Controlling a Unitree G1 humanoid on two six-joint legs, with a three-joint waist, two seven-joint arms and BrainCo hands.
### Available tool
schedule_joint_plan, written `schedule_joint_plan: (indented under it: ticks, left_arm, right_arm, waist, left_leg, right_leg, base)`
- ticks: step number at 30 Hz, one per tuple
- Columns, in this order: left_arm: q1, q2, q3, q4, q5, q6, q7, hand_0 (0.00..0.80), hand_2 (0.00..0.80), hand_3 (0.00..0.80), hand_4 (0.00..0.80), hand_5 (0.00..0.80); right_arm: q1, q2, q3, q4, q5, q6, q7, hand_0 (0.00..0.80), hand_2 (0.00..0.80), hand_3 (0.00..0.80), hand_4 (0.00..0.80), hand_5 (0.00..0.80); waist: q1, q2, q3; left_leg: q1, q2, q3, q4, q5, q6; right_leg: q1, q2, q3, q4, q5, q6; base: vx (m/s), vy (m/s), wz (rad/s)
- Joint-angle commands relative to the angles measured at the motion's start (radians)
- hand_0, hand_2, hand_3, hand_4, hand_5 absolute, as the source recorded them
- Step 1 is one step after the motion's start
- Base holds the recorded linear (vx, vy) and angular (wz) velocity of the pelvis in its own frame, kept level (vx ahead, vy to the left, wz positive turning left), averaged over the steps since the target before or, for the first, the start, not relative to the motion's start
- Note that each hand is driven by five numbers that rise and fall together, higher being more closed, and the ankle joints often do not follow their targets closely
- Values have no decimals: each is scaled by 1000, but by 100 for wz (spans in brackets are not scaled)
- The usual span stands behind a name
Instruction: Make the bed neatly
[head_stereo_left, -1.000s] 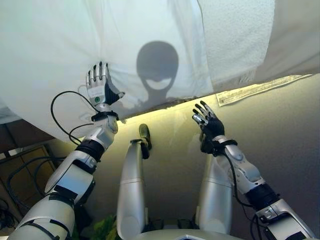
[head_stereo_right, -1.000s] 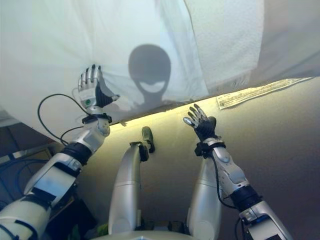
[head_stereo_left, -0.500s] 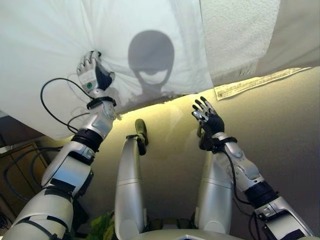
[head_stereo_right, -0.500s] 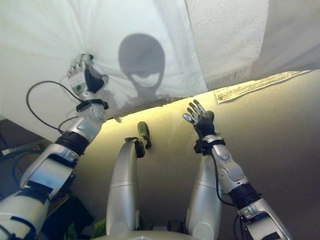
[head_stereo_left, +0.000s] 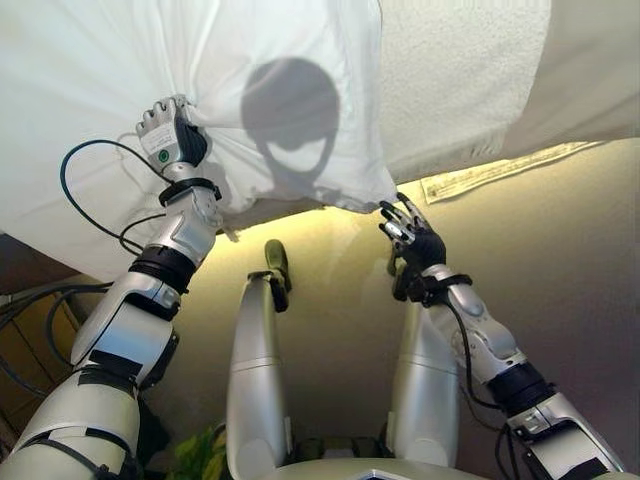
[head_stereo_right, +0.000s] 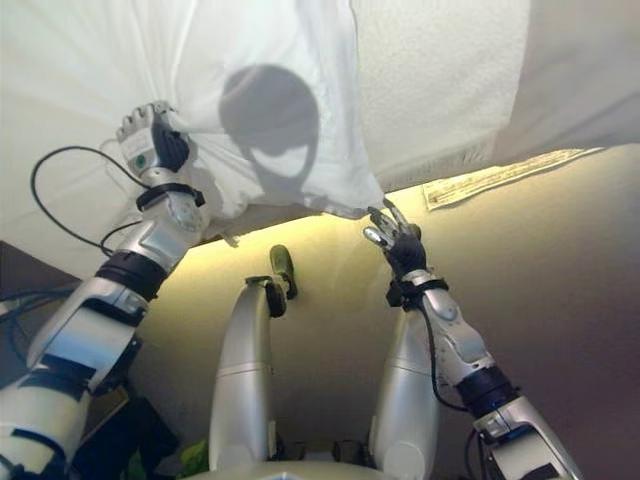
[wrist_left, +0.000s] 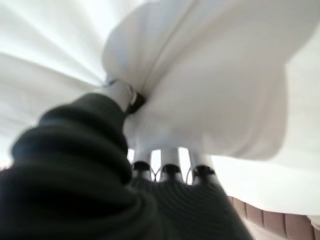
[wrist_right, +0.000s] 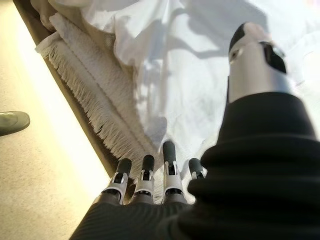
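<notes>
Left hand clutches a bunched white sheet; right hand, fingers spread and empty, nears its corner; bed looks far from made

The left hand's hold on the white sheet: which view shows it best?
The left wrist view: fingers curl into a bunched fold of the white sheet. Both eye views show the left hand from behind, fisted, with creases running to it. The right wrist view misses it.
</notes>
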Motion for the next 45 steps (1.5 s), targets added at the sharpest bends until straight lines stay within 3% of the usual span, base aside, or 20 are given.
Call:
schedule_joint_plan:
  ticks: [1,9,12,13,17,20,23,25,33,38,39,42,45]
  left_arm:
    - [123,27,96,48,-77,-60,-17,800,800,800,800,800]
    - [282,79,174,101,61,-105,-88,800,800,800,800,800]
    - [310,153,177,149,107,-114,-121,800,800,800,800,800]
    - [313,174,179,159,105,-119,-127,800,800,800,800,800]
    - [345,261,213,162,79,-146,-167,800,800,800,800,800]
    - [359,279,223,154,52,-164,-188,800,800,800,800,800]
    - [354,257,205,130,39,-168,-208,800,800,800,800,800]
    - [348,232,186,117,31,-164,-206,800,800,800,800,800]
    - [339,98,159,149,-55,-196,-197,800,800,800,800,800]
    - [361,-28,115,189,-91,-216,-232,800,800,800,800,800]
    - [372,-53,105,195,-80,-215,-226,0,0,0,0,0]
    - [407,-122,75,222,-72,-223,-218,0,0,0,0,0]
    - [410,-125,97,257,-100,-235,-194,0,0,0,0,0]
  right_arm:
    - [76,18,-3,-103,36,-67,56,0,0,0,0,0]
    - [169,31,-15,-81,31,-85,114,0,0,0,0,0]
    - [182,17,-28,-83,31,-68,119,0,0,0,0,0]
    - [182,9,-33,-83,32,-66,125,0,0,0,0,0]
    - [200,-24,-58,-87,29,-54,148,0,0,0,0,0]
    - [203,-30,-61,-76,28,-58,152,0,0,0,0,0]
    - [192,-27,-49,-64,26,-70,138,0,0,0,0,0]
    - [183,-17,-36,-59,25,-86,126,0,0,0,0,0]
    - [166,30,5,-52,29,-141,86,0,0,0,0,0]
    - [147,76,19,-73,12,-118,53,0,0,0,0,0]
    - [146,81,21,-82,13,-113,47,0,0,0,0,0]
    - [136,96,26,-100,1,-101,35,0,0,0,0,0]
    - [120,102,25,-79,1,-97,32,0,0,0,0,0]
  waist:
    - [33,-15,12]
    - [60,-10,-6]
    - [60,-3,-49]
    - [57,-1,-56]
    - [55,22,-84]
    - [58,37,-92]
    - [67,47,-89]
    - [75,47,-81]
    - [94,13,-48]
    - [102,-11,-35]
    - [104,-16,-34]
    - [111,-31,-31]
    - [110,-38,-30]
  left_leg:
    - [102,-37,71,-142,106,70]
    - [367,-73,61,-309,144,76]
    - [442,-88,54,-383,160,77]
    - [446,-93,60,-407,194,85]
    - [485,-113,52,-444,200,83]
    - [485,-122,47,-451,203,80]
    - [471,-127,38,-452,209,76]
    - [471,-124,27,-442,183,70]
    - [449,-108,22,-417,174,67]
    - [446,-101,20,-419,174,69]
    - [446,-101,20,-421,176,71]
    - [449,-98,18,-430,179,74]
    - [459,-94,23,-434,176,72]
  right_leg:
    - [164,-33,-49,-107,137,71]
    - [393,-47,-88,-215,186,86]
    - [453,-52,-103,-277,203,94]
    - [459,-58,-115,-309,235,80]
    - [495,-60,-117,-360,241,83]
    - [493,-66,-109,-358,235,85]
    - [485,-67,-108,-356,219,87]
    - [488,-62,-103,-342,183,101]
    - [495,-67,-132,-350,183,106]
    - [497,-66,-142,-352,189,109]
    - [500,-65,-145,-356,190,109]
    - [511,-62,-154,-372,193,110]
    - [523,-63,-161,-381,195,110]
  base:
    - [101,-32,3]
    - [81,-25,13]
    - [48,27,11]
    - [-52,71,6]
    - [-18,79,8]
    - [-31,61,5]
    - [-47,10,7]
    - [-8,-56,7]
    - [-32,-84,7]
    - [0,-64,2]
    - [4,-73,5]
    - [12,-46,0]
    - [11,-1,-1]
